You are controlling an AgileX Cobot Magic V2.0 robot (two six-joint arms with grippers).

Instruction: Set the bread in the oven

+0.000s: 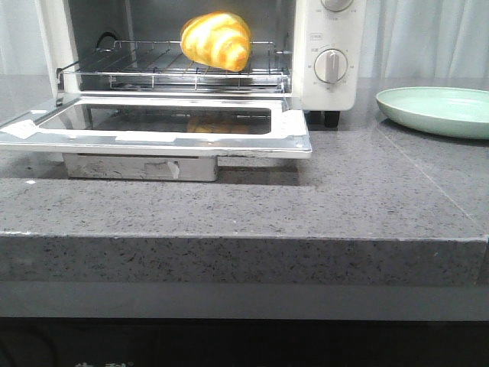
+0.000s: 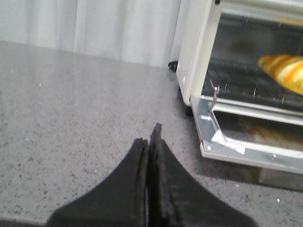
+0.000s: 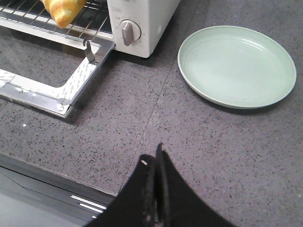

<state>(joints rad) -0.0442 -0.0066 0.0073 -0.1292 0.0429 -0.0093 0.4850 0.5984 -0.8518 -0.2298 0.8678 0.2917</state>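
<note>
Fingers of the left gripper (image 2: 150, 142) are pressed together, empty, over the countertop (image 2: 71, 109). Right gripper (image 3: 157, 158) likewise closed and empty, near the green plate (image 3: 236, 66). Bread (image 1: 217, 40) rests on the wire rack (image 1: 145, 69) inside the oven (image 1: 330, 46), door (image 1: 153, 130) down.

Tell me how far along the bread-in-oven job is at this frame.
Essentially done: the bread sits on the wire rack inside the oven, and the green plate is empty. Nothing is in hand; left claw and right claw are shut and away. The oven door is open.
</note>
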